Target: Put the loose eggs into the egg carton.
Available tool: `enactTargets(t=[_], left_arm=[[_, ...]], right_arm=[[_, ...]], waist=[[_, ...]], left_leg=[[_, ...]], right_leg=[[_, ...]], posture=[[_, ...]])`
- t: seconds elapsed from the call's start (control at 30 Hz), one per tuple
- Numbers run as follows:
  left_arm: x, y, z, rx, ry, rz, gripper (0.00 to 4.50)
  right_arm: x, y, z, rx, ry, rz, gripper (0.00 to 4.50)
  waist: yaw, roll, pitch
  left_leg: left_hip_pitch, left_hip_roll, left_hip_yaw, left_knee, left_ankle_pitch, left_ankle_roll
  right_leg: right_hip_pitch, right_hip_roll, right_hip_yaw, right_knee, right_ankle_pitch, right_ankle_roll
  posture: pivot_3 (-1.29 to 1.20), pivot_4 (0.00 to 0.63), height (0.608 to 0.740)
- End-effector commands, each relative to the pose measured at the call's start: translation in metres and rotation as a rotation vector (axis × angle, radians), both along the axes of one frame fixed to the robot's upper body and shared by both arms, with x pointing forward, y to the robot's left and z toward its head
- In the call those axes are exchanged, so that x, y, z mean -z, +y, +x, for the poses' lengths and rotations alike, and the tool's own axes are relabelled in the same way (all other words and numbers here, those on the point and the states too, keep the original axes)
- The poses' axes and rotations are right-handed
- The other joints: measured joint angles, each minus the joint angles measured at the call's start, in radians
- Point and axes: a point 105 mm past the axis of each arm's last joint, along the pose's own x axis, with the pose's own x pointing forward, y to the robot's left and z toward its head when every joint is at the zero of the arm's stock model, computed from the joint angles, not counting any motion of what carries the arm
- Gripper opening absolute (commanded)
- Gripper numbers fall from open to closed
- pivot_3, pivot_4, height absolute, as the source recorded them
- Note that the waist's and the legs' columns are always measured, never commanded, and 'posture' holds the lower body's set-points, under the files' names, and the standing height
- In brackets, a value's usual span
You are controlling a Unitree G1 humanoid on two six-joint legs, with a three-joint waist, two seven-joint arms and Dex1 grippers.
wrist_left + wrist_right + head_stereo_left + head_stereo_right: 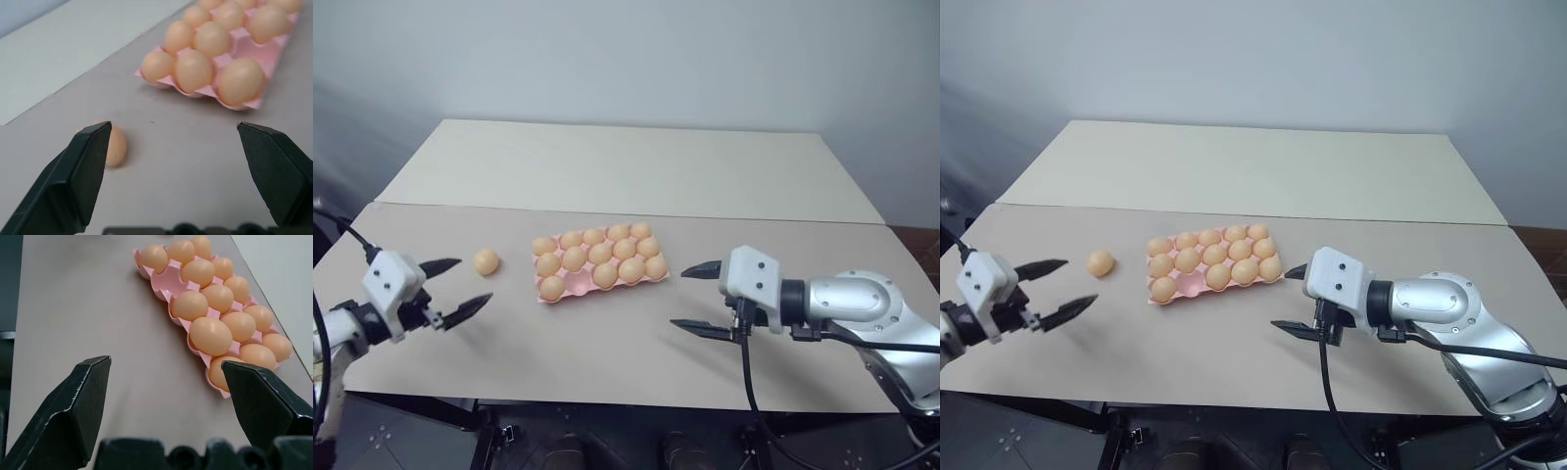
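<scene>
A pink carton [603, 266] sits mid-bench [607, 176], nearly full of tan eggs (one cup in its near row shows bare pink). A single loose egg [486, 260] lies on the bench just left of the carton, apart from it. The left gripper [460, 288] hovers near that egg, fingers spread wide and empty. The right gripper [697, 298] hangs right of the carton, fingers likewise apart, holding nothing.

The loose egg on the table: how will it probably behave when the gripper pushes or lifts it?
The loose egg is smooth and oval, lying on the flat table, so a nudge would likely roll it. Its rounded surface may slip between narrow fingers. If real, it could crack under a hard squeeze.
</scene>
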Motion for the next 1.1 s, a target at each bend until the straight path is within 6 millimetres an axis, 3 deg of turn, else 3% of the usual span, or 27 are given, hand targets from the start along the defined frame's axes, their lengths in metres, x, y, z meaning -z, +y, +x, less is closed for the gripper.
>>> enactTargets(t=[0.03,0.3,0.47,0.73,1.1], left_arm=[[-0.010,0.006,0.008,-0.078,-0.043,-0.021,4.47],[-0.008,0.013,0.046,-0.290,-0.077,-0.032,4.47],[-0.003,0.002,0.058,-0.287,-0.043,-0.072,4.47],[0.017,0.004,0.085,-0.385,0.063,-0.099,4.47],[0.046,0.005,0.100,-0.437,0.184,-0.097,4.47]], right_arm=[[-0.008,0.003,-0.002,-0.017,-0.053,0.002,4.22],[-0.008,0.001,-0.003,-0.008,-0.056,-0.006,4.22],[-0.008,0.000,-0.004,-0.005,-0.052,-0.007,4.22],[-0.006,-0.002,-0.006,0.010,-0.040,-0.021,4.22],[-0.005,-0.005,-0.007,0.046,-0.042,-0.029,4.22]], waist=[[-0.002,0.000,0.000],[-0.003,0.000,0.000],[-0.001,0.000,0.000],[-0.003,0.000,0.000],[-0.002,0.000,0.000]], left_leg=[[0.000,0.000,0.000,0.000,0.000,0.000],[0.001,0.000,0.000,0.000,0.000,0.000],[-0.001,0.000,0.000,0.000,0.000,0.000],[0.000,-0.001,0.000,0.001,0.000,0.000],[-0.002,-0.001,-0.001,0.003,0.000,0.000]], right_leg=[[0.000,0.000,0.000,0.000,0.000,0.000],[0.000,0.000,0.000,0.000,0.000,0.000],[-0.001,0.000,0.000,0.000,0.000,0.000],[0.000,0.000,0.000,0.000,0.000,0.000],[-0.001,0.000,-0.001,0.001,0.000,0.000]], posture=[[0.00,0.150,0.740],[0.00,0.150,0.740],[0.00,0.150,0.740],[0.00,0.150,0.740],[0.00,0.150,0.740]])
